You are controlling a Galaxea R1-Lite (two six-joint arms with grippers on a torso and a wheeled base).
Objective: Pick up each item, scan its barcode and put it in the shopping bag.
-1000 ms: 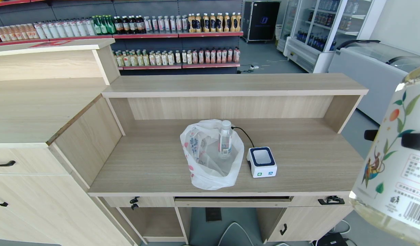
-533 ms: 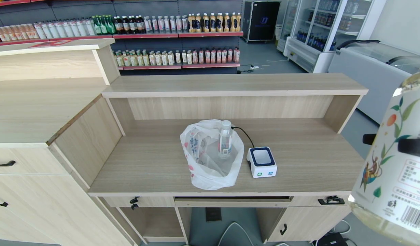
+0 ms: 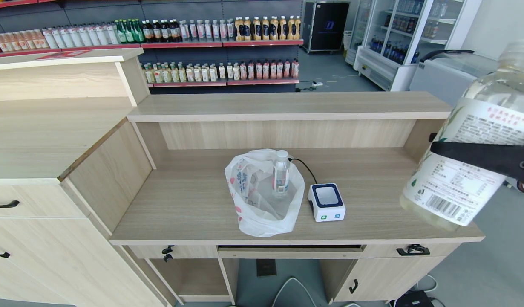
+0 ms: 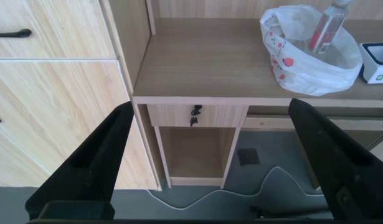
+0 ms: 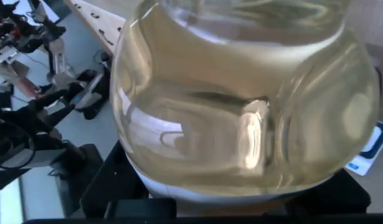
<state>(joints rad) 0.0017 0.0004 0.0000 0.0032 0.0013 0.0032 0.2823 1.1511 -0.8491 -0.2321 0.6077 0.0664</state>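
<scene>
The right gripper [image 3: 475,155] clamps the bottle [image 3: 462,187], its long axis tilted: cap up, base down toward the scanner [image 3: 326,202]. The left gripper [image 4: 211,109] hangs empty, fingers wide apart.

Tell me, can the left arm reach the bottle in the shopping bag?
Probably yes. The left gripper is open and empty, low in front of the counter; the bottle stands in the open shopping bag, nothing over it.
</scene>
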